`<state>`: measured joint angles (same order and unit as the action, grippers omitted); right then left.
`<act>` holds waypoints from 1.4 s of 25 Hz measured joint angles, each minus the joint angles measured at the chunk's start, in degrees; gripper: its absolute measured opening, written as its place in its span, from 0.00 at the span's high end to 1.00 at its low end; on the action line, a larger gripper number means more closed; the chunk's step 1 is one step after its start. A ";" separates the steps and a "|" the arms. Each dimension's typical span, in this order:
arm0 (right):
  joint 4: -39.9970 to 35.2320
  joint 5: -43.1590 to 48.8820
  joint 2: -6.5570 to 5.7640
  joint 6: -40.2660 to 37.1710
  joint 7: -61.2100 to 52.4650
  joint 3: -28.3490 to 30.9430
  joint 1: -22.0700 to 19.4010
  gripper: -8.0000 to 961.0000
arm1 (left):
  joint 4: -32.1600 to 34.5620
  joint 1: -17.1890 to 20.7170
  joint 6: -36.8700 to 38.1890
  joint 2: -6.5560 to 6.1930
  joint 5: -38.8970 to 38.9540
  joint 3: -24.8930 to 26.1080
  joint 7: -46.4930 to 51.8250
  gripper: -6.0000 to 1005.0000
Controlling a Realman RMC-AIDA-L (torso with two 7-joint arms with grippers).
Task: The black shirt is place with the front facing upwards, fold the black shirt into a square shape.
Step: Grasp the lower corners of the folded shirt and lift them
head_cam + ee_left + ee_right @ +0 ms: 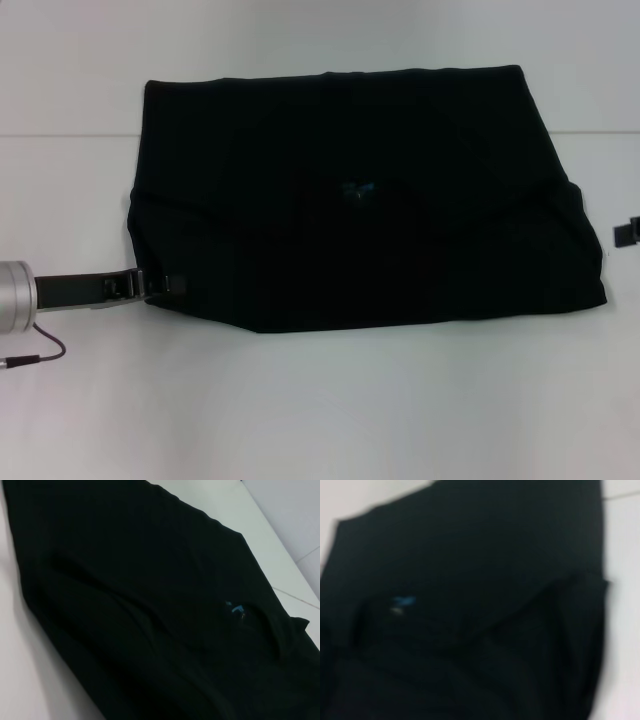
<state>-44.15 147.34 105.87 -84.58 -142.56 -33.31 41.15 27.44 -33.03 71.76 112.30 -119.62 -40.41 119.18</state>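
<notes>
The black shirt (360, 200) lies folded wide, seemingly not yet square; left gripper (150, 285) touches its near-left corner, fingers' state unclear; right gripper (627, 232) barely visible.

No lettering to read anywhere here. The black shirt (360, 200) lies folded on the table (320, 410) with plain dark cloth showing, no print in sight on the upper faces apart from the neck label. There is a small blue neck label (357, 189) near the middle of the shirt, and the wrist views catch it too, but it comes through as a blue fleck only; whatever is written on it cannot be made out.
</notes>
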 joint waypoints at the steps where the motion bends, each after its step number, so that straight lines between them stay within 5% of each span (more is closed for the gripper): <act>1: 0.04 1.76 0.18 0.58 -0.41 -0.03 0.44 0.16 | -0.01 -0.05 0.18 -0.02 0.00 0.01 0.00 0.95; 12: 7.11 4.96 2.99 11.88 0.24 -1.95 4.11 0.16 | 0.10 -0.12 0.94 -0.07 0.08 0.33 0.00 0.95; 22: 10.03 5.08 5.32 14.39 0.40 -6.10 5.47 0.16 | -0.10 -0.10 0.93 -0.07 0.26 0.40 0.00 0.94; 30: 9.51 5.25 5.42 14.56 0.25 -7.61 5.19 0.28 | -0.11 -0.16 0.92 -0.12 0.46 0.42 0.00 0.95; 35: 9.46 5.32 5.42 14.40 0.08 -8.06 4.95 0.50 | -0.18 -0.19 1.01 -0.15 0.47 0.42 0.33 0.95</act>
<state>-34.69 152.66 111.28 -70.17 -142.48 -41.38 46.10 27.25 -33.22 72.77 112.14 -119.15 -39.99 119.51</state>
